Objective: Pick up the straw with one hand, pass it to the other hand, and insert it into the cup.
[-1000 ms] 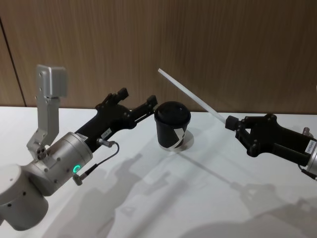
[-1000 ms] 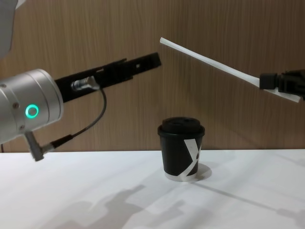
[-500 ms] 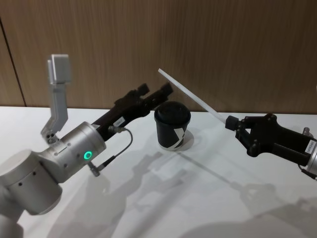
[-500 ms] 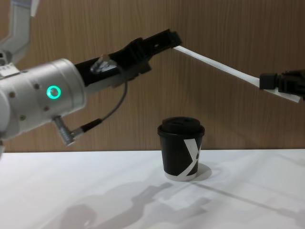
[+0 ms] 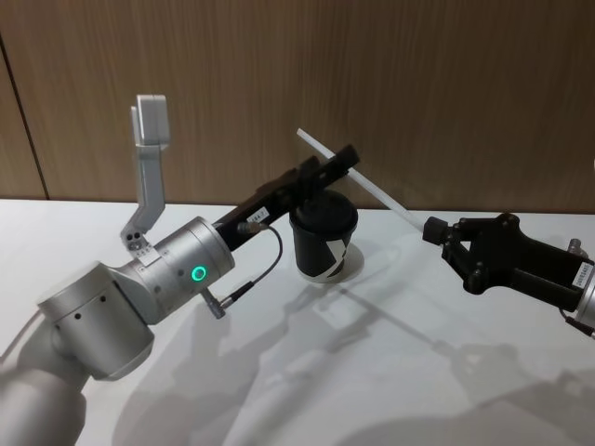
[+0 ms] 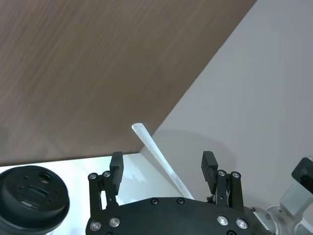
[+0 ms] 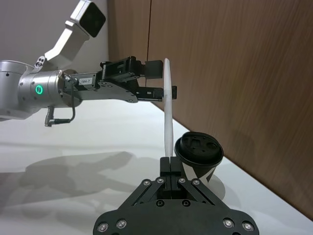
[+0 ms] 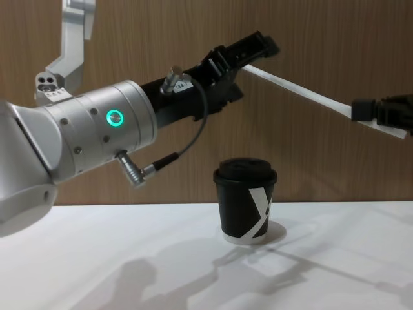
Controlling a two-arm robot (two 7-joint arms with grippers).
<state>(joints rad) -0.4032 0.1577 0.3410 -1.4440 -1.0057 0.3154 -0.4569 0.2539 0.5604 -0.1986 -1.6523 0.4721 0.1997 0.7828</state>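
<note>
Straw (image 5: 386, 200) (image 8: 303, 93) is off the bench (image 5: 279, 372) (image 8: 129, 258), pinched near its lower end by the right tool (image 5: 433, 229) (image 8: 361, 111). The small black fingers are pressed together on it, and a short stub pokes out behind them in the chest view. From that grip the straw slants up and away, towards the left tool (image 5: 339, 163) (image 8: 258, 46).

The left tool is long and black on a silver wrist with a lit green ring (image 5: 198, 273) (image 8: 115, 118). It reaches in at the straw's upper part with its fingers spread. In the left wrist view the straw (image 6: 159, 156) runs through the gap of this tool (image 6: 163, 164), with clear space to the finger on each side and its free tip just past them. The right wrist view shows the straw (image 7: 167, 107) rising from the right tool (image 7: 170, 164) and crossing between the fingers of the left tool (image 7: 164, 80).

The cup (image 5: 323, 242) (image 8: 245, 203) (image 6: 32, 196) (image 7: 198, 152) stands upright on the bench with its lid on, below the left tool's fingertips and well apart from the right tool.
</note>
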